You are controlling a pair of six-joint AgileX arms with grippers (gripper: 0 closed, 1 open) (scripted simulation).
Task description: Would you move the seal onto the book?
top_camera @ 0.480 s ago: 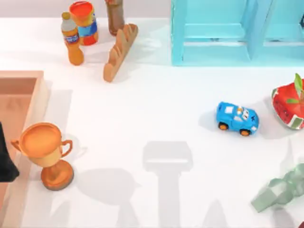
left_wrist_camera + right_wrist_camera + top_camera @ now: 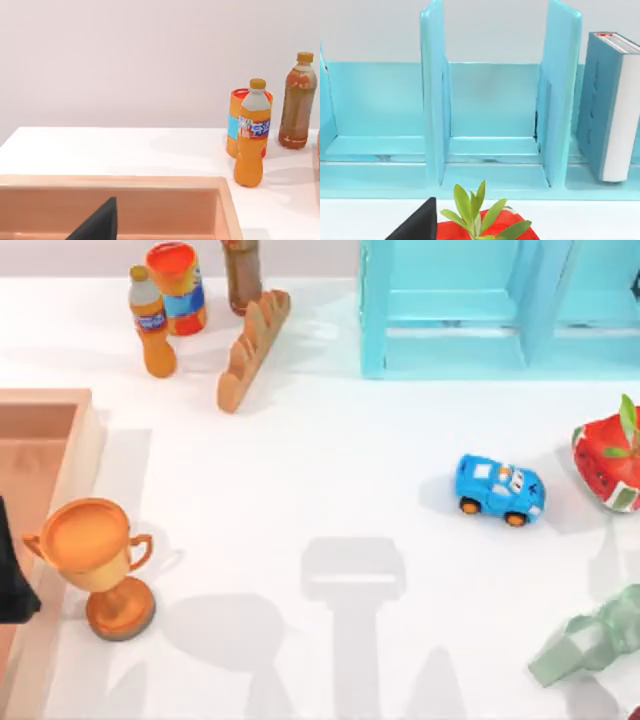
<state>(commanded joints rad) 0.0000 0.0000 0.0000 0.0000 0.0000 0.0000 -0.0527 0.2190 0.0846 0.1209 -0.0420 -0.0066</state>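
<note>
Where the table (image 2: 330, 470) meets the top view's left edge, a sight of a wooden tray (image 2: 45, 405), with the dark bulk of the left arm (image 2: 12, 575) over its near part. From the left wrist view, a dark wedge of the left pincer (image 2: 97, 225) above that tray's inner wall; cannot tell whether released or clenched.

Just right of the tray, a copper-orange trophy (image 2: 95, 560), upright on its round foot. Farther back, near the table's rear edge, an orange soda bottle (image 2: 152, 325), an orange can with a blue label (image 2: 178, 285) just beside it, then a brown tea bottle (image 2: 242, 275), all standing. Next to these, a baguette (image 2: 252, 350) lying at a slant.

Right of centre, along the back, a light-blue shelf unit (image 2: 450, 310) with upright dividers. In front of it and well apart, a blue toy car (image 2: 499, 490) on its wheels. Near the right edge, a red pot with a green plant (image 2: 610, 465), and closer to the front, a pale grey-green faceted object (image 2: 590, 640), kind unclear.

From the right wrist view, a dark wedge of the right pincer (image 2: 417, 225) just beside the red pot, facing the shelf; again cannot tell whether released or clenched. Beyond the second divider in that view, the book (image 2: 612, 105), teal-blue with white page edges, standing on end on the shelf's floor, close beside the divider.
</note>
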